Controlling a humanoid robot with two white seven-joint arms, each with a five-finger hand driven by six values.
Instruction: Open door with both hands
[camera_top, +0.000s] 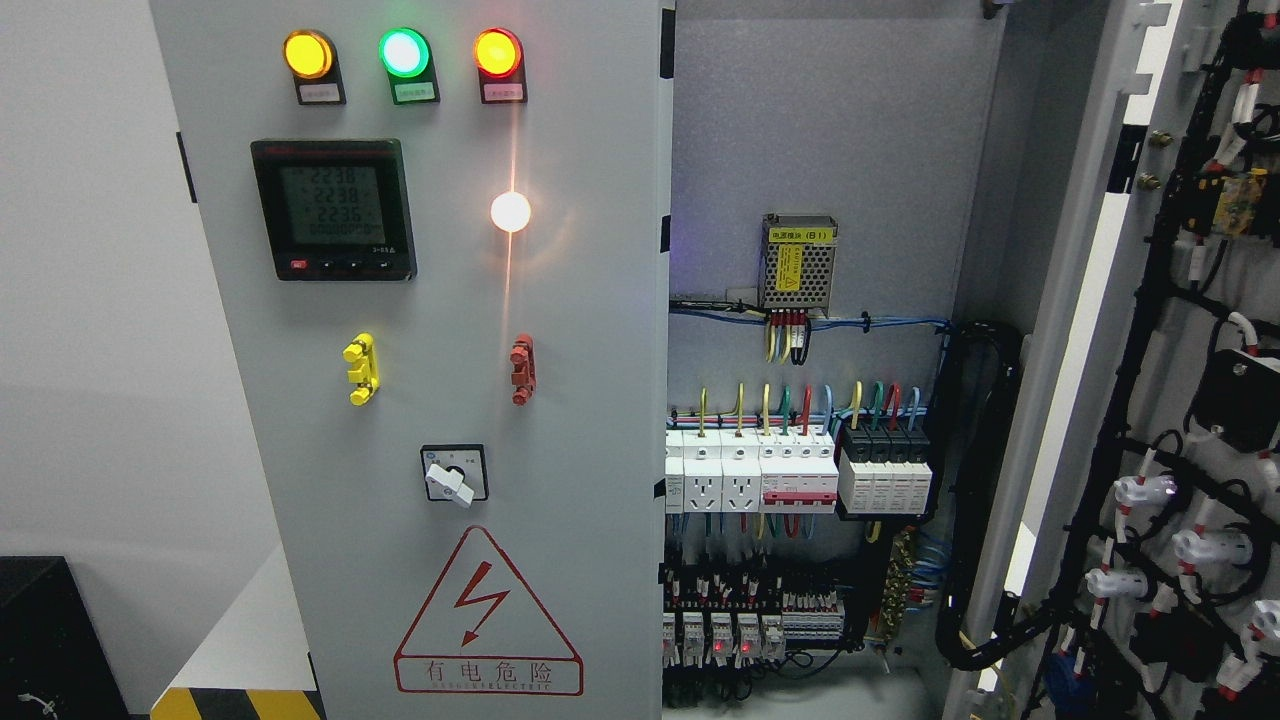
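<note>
Grey steel fills the head view: an electrical cabinet with two doors. Its left door (430, 400) is closed, or nearly so, and faces the camera. On it sit three lit lamps, amber (307, 54), green (404, 52) and orange-red (497, 52), above a digital meter (333, 208), a bright white lamp (510, 211), a yellow handle (361, 368) and a red handle (522, 368), a rotary switch (453, 474) and a red triangular shock warning (487, 617).

Its right door (1150, 380) is swung wide, seen from its inner side at the picture's right edge, where black wire looms run to the backs of its fittings. The wiring probably stays bundled so it can flex as the door swings.

Between the doors the interior shows: a small perforated power supply (799, 262) high on the back plate, a row of white breakers (750, 470) with coloured wires, and relays (750, 625) lower down.

Neither robot hand is in view, so how open they are, and whether they hold anything, cannot be told. Judging by this, the right half is done and the left door remains.
</note>
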